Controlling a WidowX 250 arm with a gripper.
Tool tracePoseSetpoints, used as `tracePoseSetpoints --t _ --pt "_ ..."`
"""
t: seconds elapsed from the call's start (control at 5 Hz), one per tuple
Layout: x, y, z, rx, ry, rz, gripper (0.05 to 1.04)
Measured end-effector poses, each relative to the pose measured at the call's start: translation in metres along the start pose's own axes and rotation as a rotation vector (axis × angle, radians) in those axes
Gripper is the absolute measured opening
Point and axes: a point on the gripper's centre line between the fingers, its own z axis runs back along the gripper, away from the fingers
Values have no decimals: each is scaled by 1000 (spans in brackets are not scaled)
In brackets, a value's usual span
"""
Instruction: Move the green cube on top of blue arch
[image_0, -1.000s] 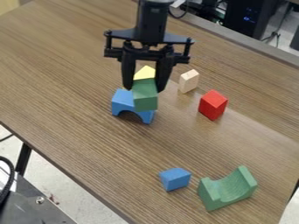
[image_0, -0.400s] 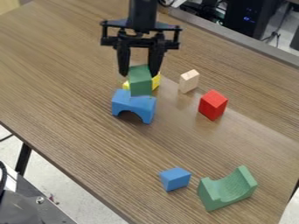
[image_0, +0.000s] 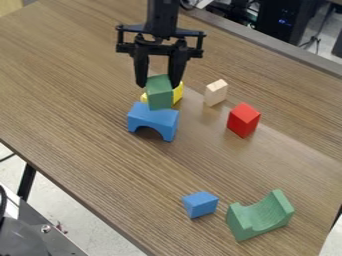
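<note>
Item: your black two-finger gripper (image_0: 159, 84), at the upper part of the camera view, pointing down; its fingers are closed about the green cube, one on either side.
Item: green cube (image_0: 159, 95), upright between those fingers, its lower end in line with the top of the blue arch (image_0: 152, 118); you cannot tell whether the two touch.
Item: the blue arch itself, standing with its opening down on the wood-grain table (image_0: 87, 125).
Item: yellow block (image_0: 178, 93), partly hidden behind the green cube.
Item: pale wooden block (image_0: 216, 93), on the table to the right of the yellow one in your view.
Item: red block (image_0: 243, 120), nearer you than the pale one, apart from the arch.
Item: small blue block (image_0: 200, 205), well down the table toward you.
Item: green curved block (image_0: 259, 217), just beside it, hollow side up.
</note>
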Motion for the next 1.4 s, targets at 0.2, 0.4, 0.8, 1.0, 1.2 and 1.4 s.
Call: tracePoseSetpoints --t 0.2,0.4,0.8,1.0,1.2,1.4 --pt "3 -6 -8 28 28 -13 562" --pt "8 -10 -12 41 43 -19 562" --pt "6 -9 -12 52 52 -7 902" --pt "6 -9 -12 46 53 5 1007" --pt "1 -10 4 5 16 3 1000" --pt "-21 -17 19 12 -79 -68 1000"
